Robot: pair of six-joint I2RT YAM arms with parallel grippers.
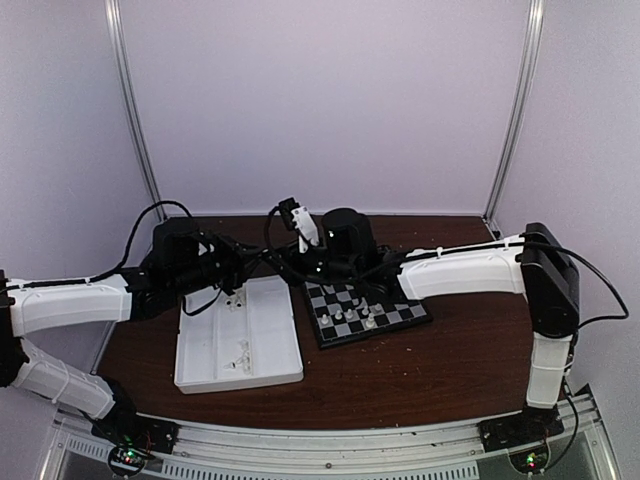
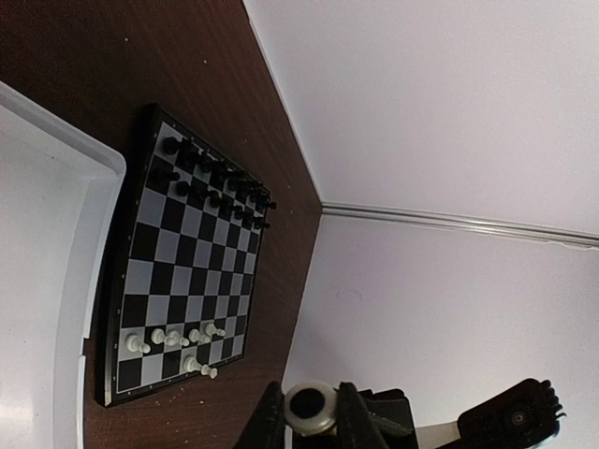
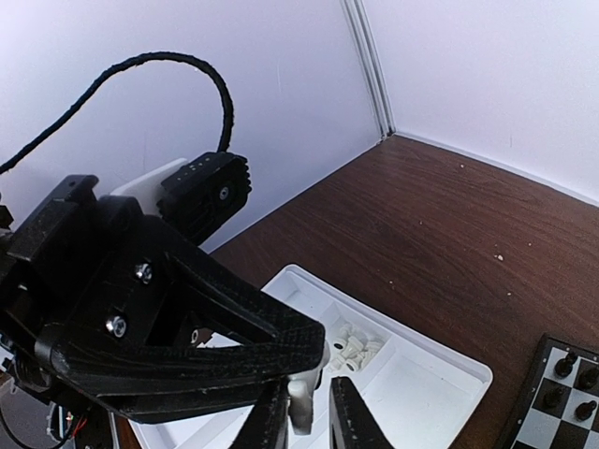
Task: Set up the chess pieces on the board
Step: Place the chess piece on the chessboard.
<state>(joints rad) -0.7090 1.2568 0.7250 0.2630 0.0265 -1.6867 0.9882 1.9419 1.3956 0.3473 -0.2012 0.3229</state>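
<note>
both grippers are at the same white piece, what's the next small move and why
Probably close the right gripper fully on the white chess piece before anything lets go. The left gripper is clamped on it in mid-air, while the right fingers flank it with a slight gap on one side, so a release now would likely drop it.

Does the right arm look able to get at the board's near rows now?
Probably yes: the board's near rows lie uncovered, close to the right tool. One snag: that tool brackets a white piece the left tool holds.
</note>
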